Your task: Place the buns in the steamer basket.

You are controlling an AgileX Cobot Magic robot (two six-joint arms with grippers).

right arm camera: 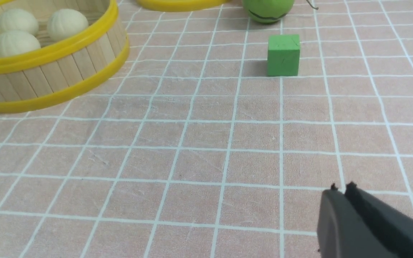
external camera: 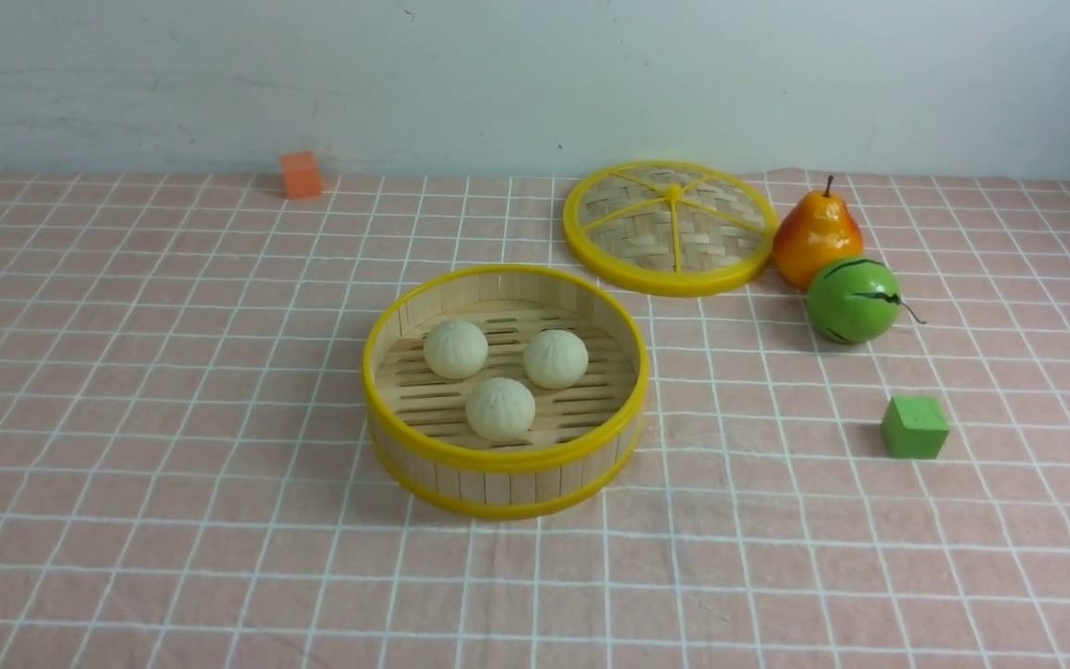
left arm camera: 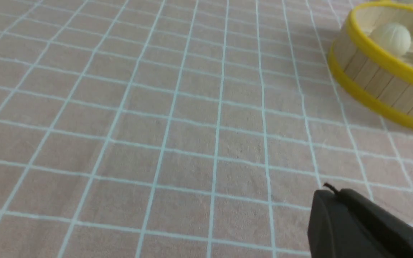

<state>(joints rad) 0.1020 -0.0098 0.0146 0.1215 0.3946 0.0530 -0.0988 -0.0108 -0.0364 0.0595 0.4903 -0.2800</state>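
front view: three buns (external camera: 501,409) in one steamer basket (external camera: 504,458); left hand (left arm camera: 326,191) closed, right hand (right arm camera: 341,191) nearly closed, both empty

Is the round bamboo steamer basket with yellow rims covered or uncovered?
Uncovered. The round bamboo steamer basket stands open-topped with three cream-white buns visible inside; its woven yellow-rimmed lid lies apart on the cloth.

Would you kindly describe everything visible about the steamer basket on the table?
The steamer basket is a round, open-topped tub with a wall of upright pale bamboo slats, bound by glossy yellow rims at top and bottom, over a slatted floor. It stands level on the pink checked cloth, near the middle. Three buns lie on its floor. Its lid lies apart, farther back. No gripper touches it.
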